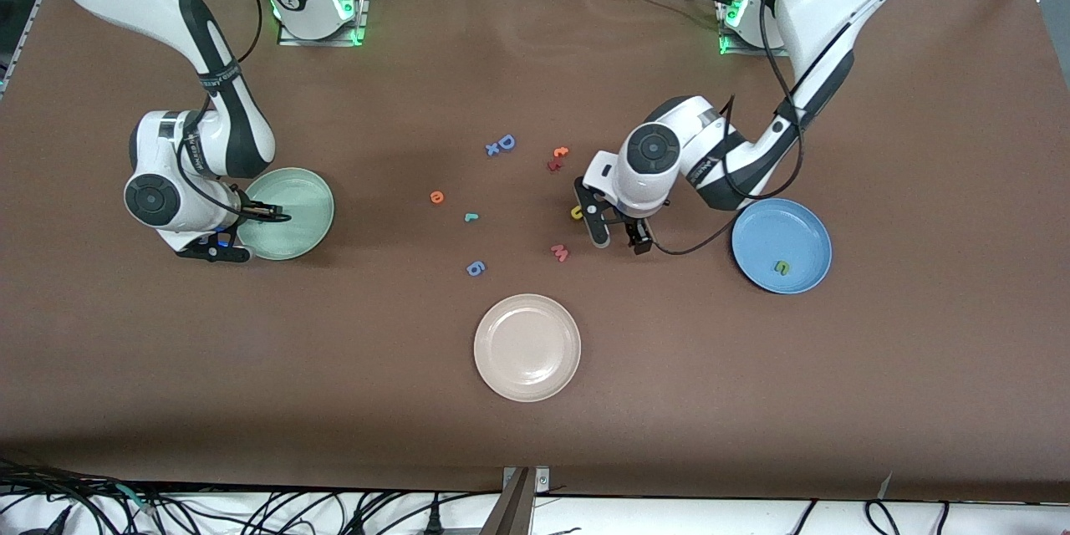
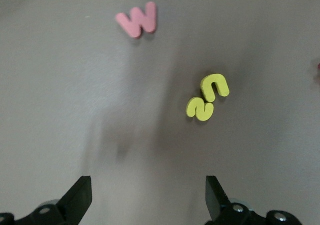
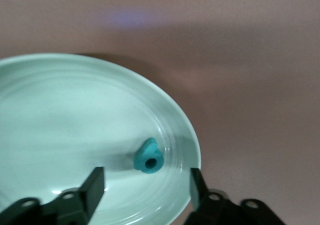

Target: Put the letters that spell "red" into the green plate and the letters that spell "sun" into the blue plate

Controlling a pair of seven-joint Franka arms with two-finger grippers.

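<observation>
Over the matte brown table (image 1: 535,451), the right gripper (image 3: 145,187) hangs with jaws apart above the glossy, ringed green plate (image 3: 60,120), where the teal foam "d" (image 3: 149,157) lies near the rim. The left gripper (image 2: 147,197), jaws spread wide and empty, hovers above the yellow "s" (image 2: 201,109) and yellow "u" (image 2: 215,86), which touch, beside a pink "w" (image 2: 138,20). The olive "n" (image 1: 782,267) sits in the smooth blue plate (image 1: 765,234); the orange "e" (image 1: 436,197) and teal "r" (image 1: 471,217) lie flat mid-table.

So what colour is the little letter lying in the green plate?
Teal; the letter shows best in the right wrist view.
</observation>
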